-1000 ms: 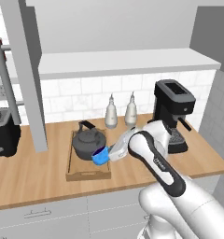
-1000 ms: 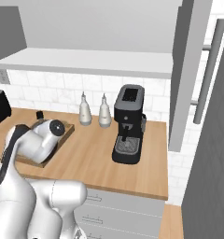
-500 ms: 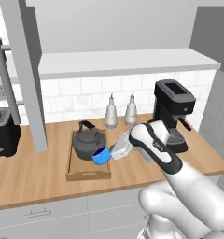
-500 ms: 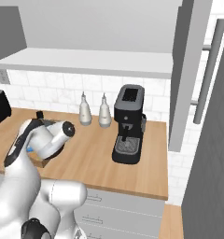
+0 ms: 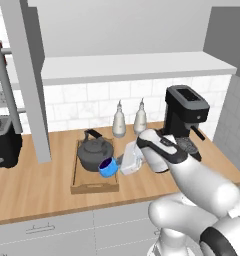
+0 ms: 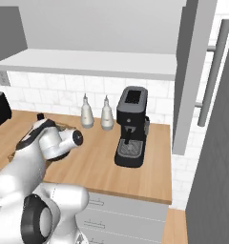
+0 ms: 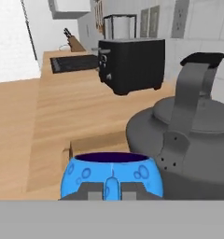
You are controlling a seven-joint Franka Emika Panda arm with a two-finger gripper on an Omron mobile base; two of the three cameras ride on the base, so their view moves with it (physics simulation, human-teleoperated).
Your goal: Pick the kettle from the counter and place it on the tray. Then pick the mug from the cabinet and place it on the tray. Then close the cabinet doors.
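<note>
The dark grey kettle [image 5: 94,152] stands on the wooden tray [image 5: 92,187], which lies on the counter [image 5: 37,187]. At the tray's front right corner is the blue mug [image 5: 107,167], with my gripper [image 5: 117,164] shut on its handle from the right. In the hand view the mug [image 7: 111,175] sits right at my gripper [image 7: 113,186], close beside the kettle [image 7: 188,140], with the tray's rim [image 7: 93,142] just behind it. Whether the mug rests on the tray or hangs just above it I cannot tell. The cabinet doors stand open: one panel [image 5: 29,75] at the left, one [image 6: 195,71] at the right.
A tall black coffee machine [image 5: 184,112] stands right of the arm. Two pale bottles [image 5: 119,120] stand against the tiled wall behind the tray. A black toaster [image 5: 3,142] sits at the far left of the counter.
The mug and the hand have stayed almost where they were at the tray's corner. The arm's elbow and forearm have swung a little to the right.
</note>
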